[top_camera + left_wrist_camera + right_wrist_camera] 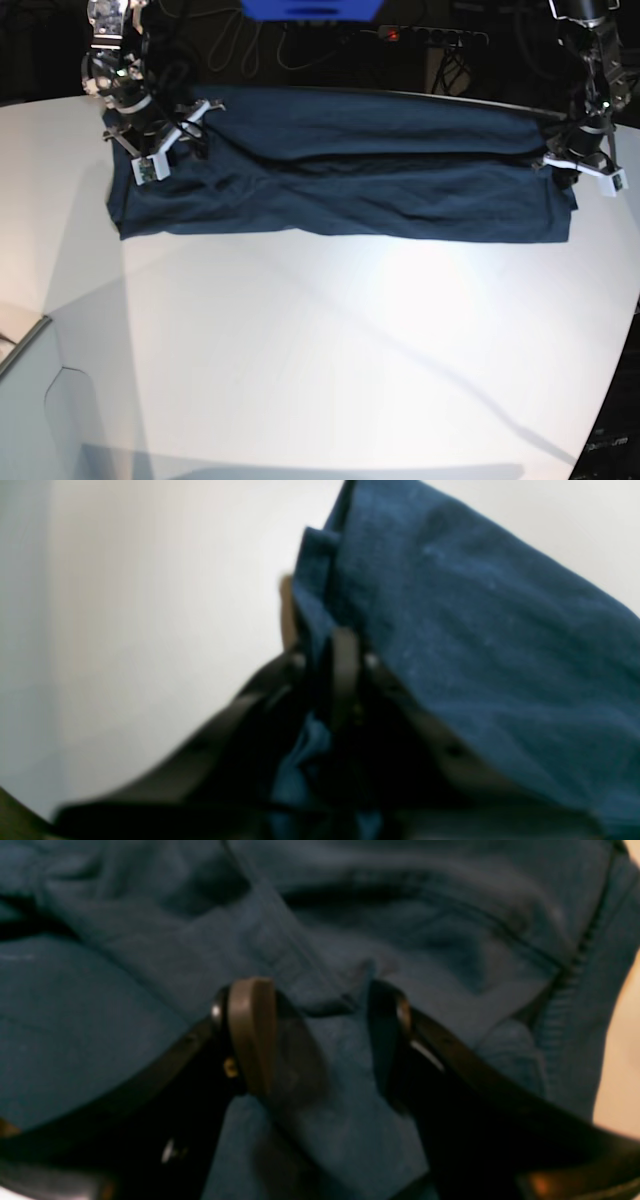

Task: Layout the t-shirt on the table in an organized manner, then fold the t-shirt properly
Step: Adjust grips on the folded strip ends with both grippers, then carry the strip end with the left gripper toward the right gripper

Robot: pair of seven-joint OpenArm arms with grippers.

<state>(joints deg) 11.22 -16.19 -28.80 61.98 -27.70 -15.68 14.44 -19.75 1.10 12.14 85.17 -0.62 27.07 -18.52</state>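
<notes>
Navy t-shirt (340, 185) lies in a long band across white desk (330, 350). Left jaws (345, 655), 3 o'clock end, pinch its edge; right jaws (320, 1035), 9 o'clock end, spread wide over cloth.

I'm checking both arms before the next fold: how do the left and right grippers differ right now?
The left gripper is shut on the t-shirt, pinching an edge of cloth; the right gripper is open, its fingers spread over the fabric without pinching it. The left one sits at the shirt's end beside bare table; the right one sits over rumpled cloth. Both are at the shirt's ends.
</notes>
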